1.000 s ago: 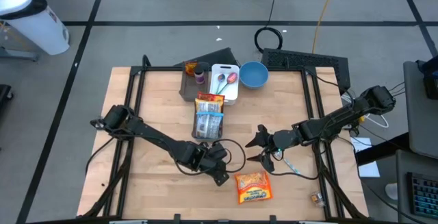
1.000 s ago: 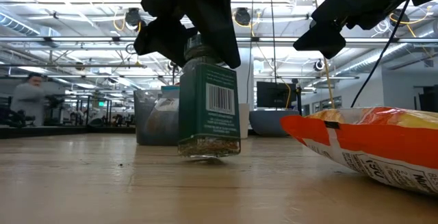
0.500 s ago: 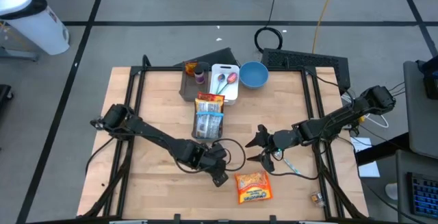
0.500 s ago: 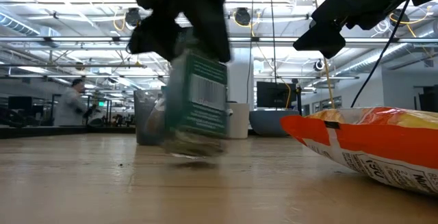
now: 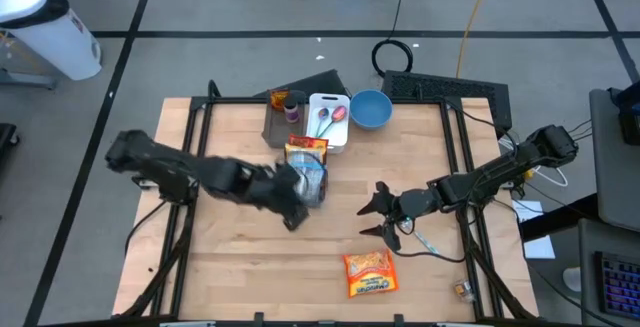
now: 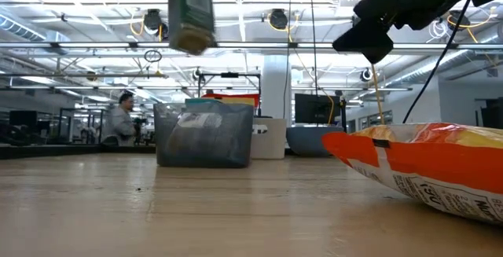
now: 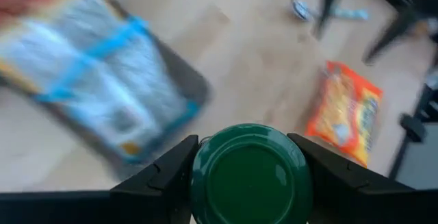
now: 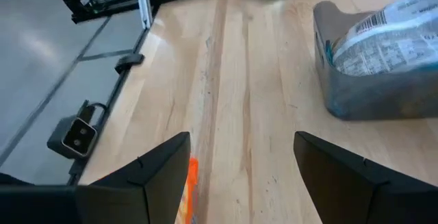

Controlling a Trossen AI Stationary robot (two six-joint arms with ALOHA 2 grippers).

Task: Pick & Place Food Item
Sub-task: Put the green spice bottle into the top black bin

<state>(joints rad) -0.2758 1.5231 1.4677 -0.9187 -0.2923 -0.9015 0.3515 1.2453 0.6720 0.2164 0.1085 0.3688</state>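
Green-lidded spice jar, a small glass bottle with a dark green label, hangs well above the wooden tabletop, clamped between the jaws of the left gripper. The left wrist view looks straight down on its round green lid, with a dark finger pressed against each side. In the low view the jar hangs upright, lid uppermost, so its long axis stands roughly vertical.

From above, the left gripper sits just beside the dark grey rectangular tray, which holds a clear plastic bag with blue bands and a red and yellow packet behind it. The relation that matters is this one: the tray lies on the far side of the jar, toward the back of the tabletop, close by, and the left arm is much the nearer. If the tray is the intended spot, which I cannot confirm, the jar would need carrying a little farther back and lowering upright into whatever space the bags leave.

An orange snack bag lies flat near the front edge, well apart from the jar. Right gripper hovers over the middle of the tabletop's right half, its jaws spread wide and holding nothing. A white tray with spoons and a blue bowl stand at the back.
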